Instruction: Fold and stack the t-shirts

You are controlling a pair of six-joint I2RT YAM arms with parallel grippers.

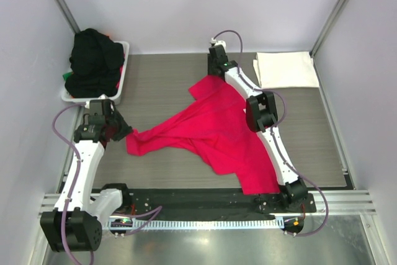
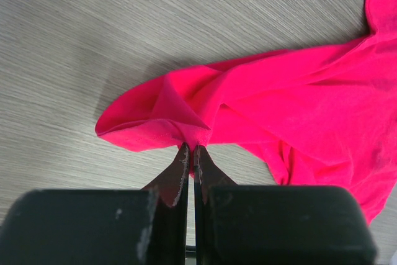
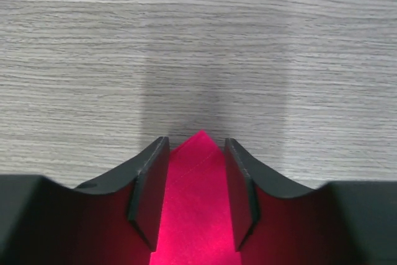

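Note:
A bright pinkish-red t-shirt (image 1: 214, 130) lies spread and rumpled across the middle of the table. My left gripper (image 1: 127, 133) is shut on its left end; in the left wrist view the black fingertips (image 2: 190, 148) pinch a fold of the red cloth (image 2: 291, 103). My right gripper (image 1: 215, 74) is at the shirt's far corner. In the right wrist view its jaws (image 3: 196, 144) stand apart on either side of the pointed red corner (image 3: 200, 172), which lies flat on the table between them. A white t-shirt (image 1: 285, 69) sits folded in a neat rectangle at the back right.
A white slotted basket (image 1: 122, 74) at the back left holds a heap of black cloth (image 1: 93, 63), with a bit of green (image 1: 67, 77) and orange (image 1: 110, 35) showing. Grey walls and metal posts close in the wood-grain table (image 1: 161, 85).

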